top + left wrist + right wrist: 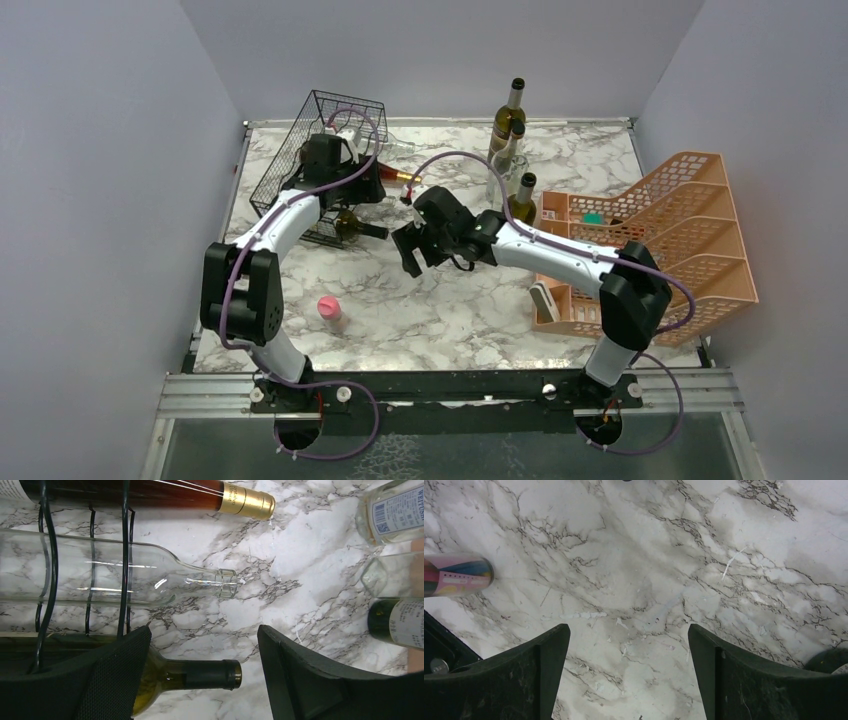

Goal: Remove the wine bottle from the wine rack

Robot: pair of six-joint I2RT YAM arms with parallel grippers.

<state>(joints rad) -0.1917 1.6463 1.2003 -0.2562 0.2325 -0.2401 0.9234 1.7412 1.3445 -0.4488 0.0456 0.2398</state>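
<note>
Left pincer (204, 637): spread wide, pinching nothing. In the gap, low in the left wrist view, the dark-capped neck of a green wine bottle (200, 675), its shoulder hidden behind the lower-left finger (115, 680); touching or not, cannot tell. Just above, a clear wine bottle (125, 577) on its side, mouth toward the right. At the top edge, an amber wine bottle (150, 490) with a gold cap. All three lying in the black wire wine rack (47, 580), necks poking out past the bars. Along the right edge of the same view, parts of three other bottles (395, 622), set off from the necks' ends.

Right pincer (628, 630): also spread, empty, over bare marble worktop (649, 555). At the left edge of that view, a pink tube (456, 575).

Only from the top view: rack at upper left with the left arm reaching over it; right pincer at centre, apart from the rack; other bottles upright at upper middle; peach organizer (680, 230) at right, beside the right arm. Only from the left wrist view: the clear bottle's open mouth.
</note>
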